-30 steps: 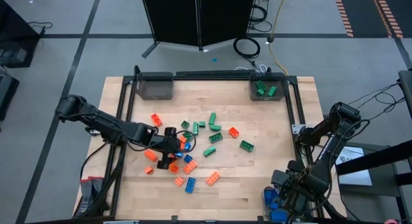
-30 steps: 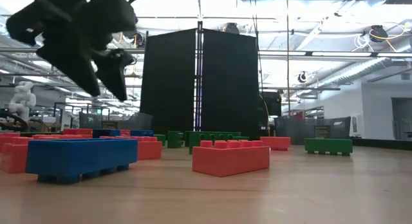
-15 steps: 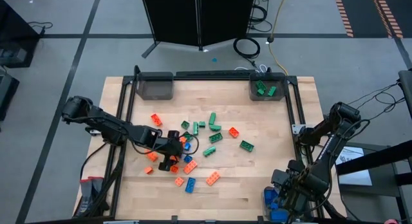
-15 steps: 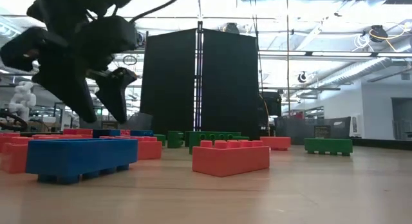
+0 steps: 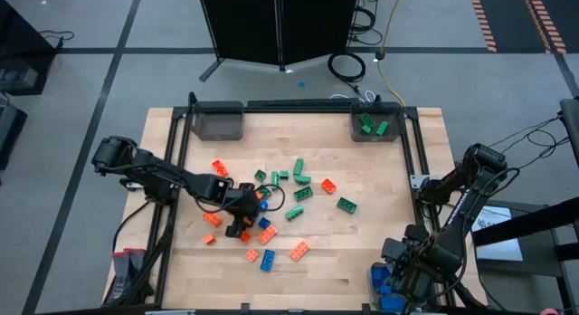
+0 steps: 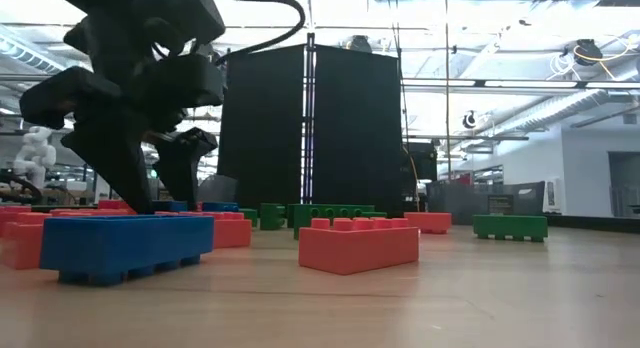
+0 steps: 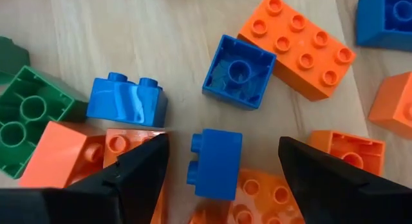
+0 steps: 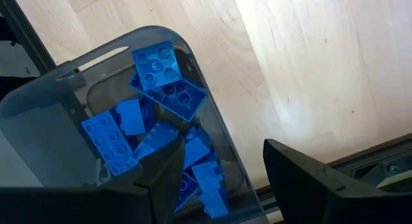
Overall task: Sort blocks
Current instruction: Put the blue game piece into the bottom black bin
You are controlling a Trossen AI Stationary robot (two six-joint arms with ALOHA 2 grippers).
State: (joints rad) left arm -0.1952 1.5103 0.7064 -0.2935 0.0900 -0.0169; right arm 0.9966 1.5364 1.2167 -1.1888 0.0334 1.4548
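Orange, green and blue blocks [image 5: 271, 206] lie scattered on the middle of the table. My left gripper [image 5: 245, 213] hangs open, pointing down over the left part of that cluster. In the left wrist view its fingers stand on either side of a small blue block [image 7: 215, 163] that lies on its side, studs sideways, among orange blocks. An upturned blue square block [image 7: 238, 73] and an orange oblong block [image 7: 299, 47] lie just beyond. My right gripper [image 8: 225, 149] is open above the near right bin [image 8: 71, 121], which holds several blue blocks [image 8: 161, 82].
A bin [image 5: 217, 123] stands at the far left corner. Another bin [image 5: 373, 125] at the far right holds green blocks. In the low view a blue oblong brick [image 6: 125, 246] and an orange brick [image 6: 358, 245] lie near the near edge. Bare wood shows on the table's right half.
My left gripper has come down toward the blocks, staying open. The blocks have not moved.
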